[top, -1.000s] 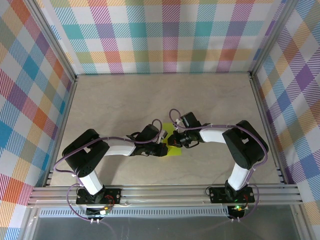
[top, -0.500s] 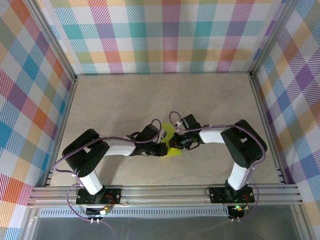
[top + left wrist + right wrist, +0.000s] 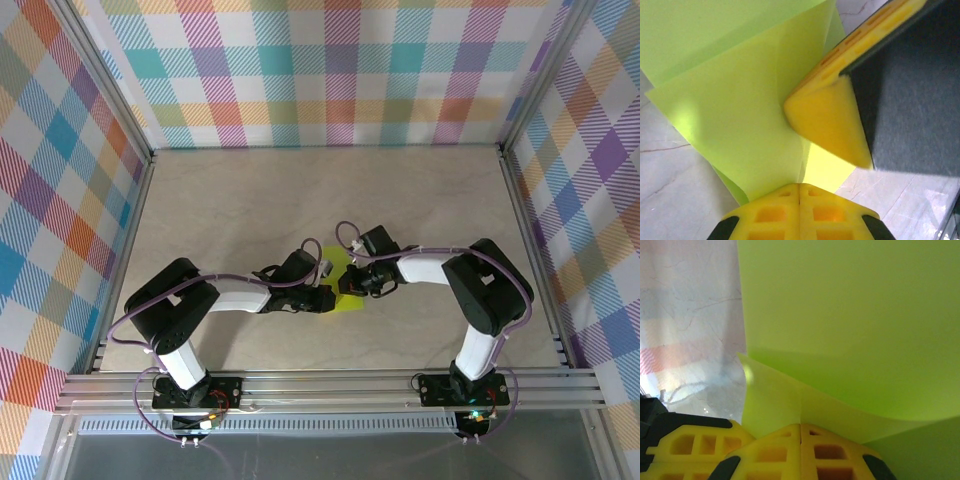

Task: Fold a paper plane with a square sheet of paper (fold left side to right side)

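Both the left gripper [image 3: 799, 187] and right gripper [image 3: 800, 427] are clamped on the square sheet of paper [image 3: 349, 303] — creased, near-centre on the table [image 3: 300, 200]. No pointed plane yet — most folds seem left.

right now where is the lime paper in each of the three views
top external: the lime paper lies just below the centre of the picture, on the near half of the table.
left wrist: it spans the upper left and middle, creased.
right wrist: it spans the top and right, curved.
shared landmark: the pale marbled table top under it.
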You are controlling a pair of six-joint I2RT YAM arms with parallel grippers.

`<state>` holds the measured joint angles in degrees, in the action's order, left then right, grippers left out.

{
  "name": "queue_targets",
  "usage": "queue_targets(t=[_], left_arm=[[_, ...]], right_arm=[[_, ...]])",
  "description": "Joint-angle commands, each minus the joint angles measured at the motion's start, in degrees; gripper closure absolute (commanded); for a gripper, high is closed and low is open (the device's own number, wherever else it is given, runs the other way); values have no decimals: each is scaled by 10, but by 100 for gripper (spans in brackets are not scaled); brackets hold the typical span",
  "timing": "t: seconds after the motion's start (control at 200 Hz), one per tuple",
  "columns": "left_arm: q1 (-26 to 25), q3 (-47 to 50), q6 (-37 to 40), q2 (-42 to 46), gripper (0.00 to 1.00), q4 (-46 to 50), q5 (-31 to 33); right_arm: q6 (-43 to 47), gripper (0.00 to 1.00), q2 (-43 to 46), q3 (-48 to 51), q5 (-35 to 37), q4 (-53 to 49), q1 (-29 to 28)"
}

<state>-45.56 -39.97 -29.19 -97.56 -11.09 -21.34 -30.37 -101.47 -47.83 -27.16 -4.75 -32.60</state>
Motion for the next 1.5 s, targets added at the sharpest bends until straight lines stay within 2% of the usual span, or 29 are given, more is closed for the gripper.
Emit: queue_targets(t=[0.0, 0.375, 0.62, 0.785, 1.03, 1.16, 1.495], left_arm=[[-3, 31, -5, -35, 100, 89, 28], [-3, 38, -6, -30, 100, 82, 28], [-3, 40, -16, -24, 100, 56, 15], [-3, 31, -17, -20, 100, 43, 6], [-3, 19, -17, -23, 100, 34, 2], [-3, 17, -18, -21, 100, 30, 0], [3, -35, -14, -12, 100, 37, -19]], right_arm=[[26, 100, -17, -10, 63, -28, 30], [53, 100, -31, -29, 62, -40, 99], [60, 100, -10, -52, 46, -60, 112], [36, 100, 32, -30, 5, -41, 105], [-27, 100, 32, 9, -45, 42, 39], [-28, 100, 6, 0, -37, 41, 31], [2, 100, -36, -2, 16, -35, 32]])
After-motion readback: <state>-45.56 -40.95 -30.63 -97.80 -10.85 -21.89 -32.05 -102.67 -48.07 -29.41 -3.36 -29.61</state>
